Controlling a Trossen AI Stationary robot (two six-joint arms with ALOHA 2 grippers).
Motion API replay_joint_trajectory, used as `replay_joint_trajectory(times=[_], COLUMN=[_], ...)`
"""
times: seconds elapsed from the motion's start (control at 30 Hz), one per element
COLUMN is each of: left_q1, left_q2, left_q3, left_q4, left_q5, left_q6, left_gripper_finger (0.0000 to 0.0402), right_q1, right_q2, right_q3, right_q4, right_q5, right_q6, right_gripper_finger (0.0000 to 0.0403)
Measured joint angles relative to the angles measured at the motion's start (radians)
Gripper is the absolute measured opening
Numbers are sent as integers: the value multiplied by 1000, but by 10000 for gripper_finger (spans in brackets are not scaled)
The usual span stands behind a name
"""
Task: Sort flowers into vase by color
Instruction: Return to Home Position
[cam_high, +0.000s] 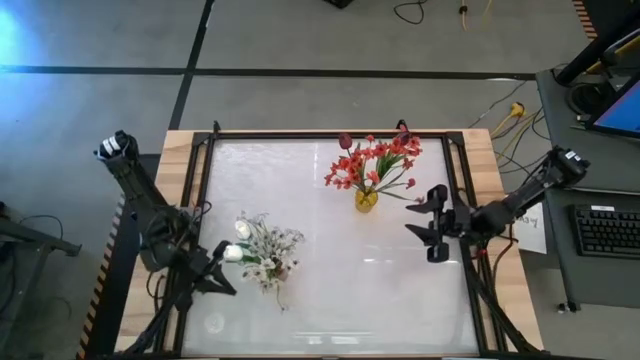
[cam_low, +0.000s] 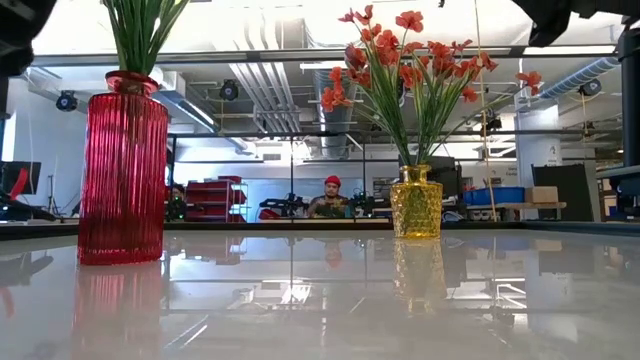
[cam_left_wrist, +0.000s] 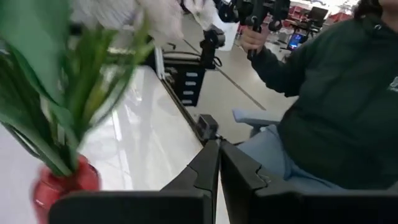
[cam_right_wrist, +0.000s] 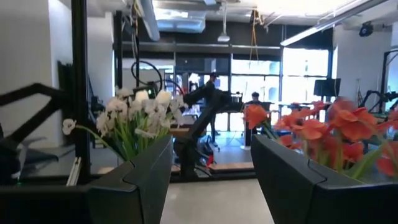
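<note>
Judging by how things stood, the sorting looked finished and only the retreat to the rest pose was left. The white flowers (cam_high: 266, 250) stood in the red vase (cam_low: 122, 180) on the left arm's side of the tabletop (cam_high: 340, 290). The orange-red flowers (cam_high: 375, 165) stood in the yellow vase (cam_low: 415, 203), nearer the right arm. No loose stems showed on the glossy top.

The left end effector (cam_left_wrist: 218, 152), fingers pressed together and holding nothing, sat just beside the white blooms, near enough that leaves filled much of its wrist view. The right end effector (cam_right_wrist: 211, 149), fingers spread and empty, hung near the yellow vase on that arm's side.

A good retreat would have lifted each arm up and away from its vase first and only then swung it outward, so that no finger or link brushed a stem and tipped the tall, top-heavy arrangements. The left arm wanted the most care, being closest to its flowers and having a seated person (cam_left_wrist: 336, 106) just past the tabletop edge.
</note>
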Motion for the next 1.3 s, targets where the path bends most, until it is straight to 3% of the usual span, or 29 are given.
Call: replay_joint_trajectory(times=[0.27,0.63,1.0,1.3], left_q1=[175,369,457,589], left_q2=[-88,-177,-200,-205], left_q3=[-32,-121,-126,-126], left_q4=[-4,-6,-6,-6], left_q5=[137,283,285,316], left_q6=[125,154,241,320], left_gripper_finger=[0,0,0,0], right_q1=[0,-1,-1,-1], right_q2=[-114,-205,-314,-389], right_q3=[-41,-102,-160,-163], right_q4=[0,0,4,-3], right_q5=[-34,-33,-33,-33], right_q6=[-35,-49,-67,-141], right_gripper_finger=[195,177,160,145])
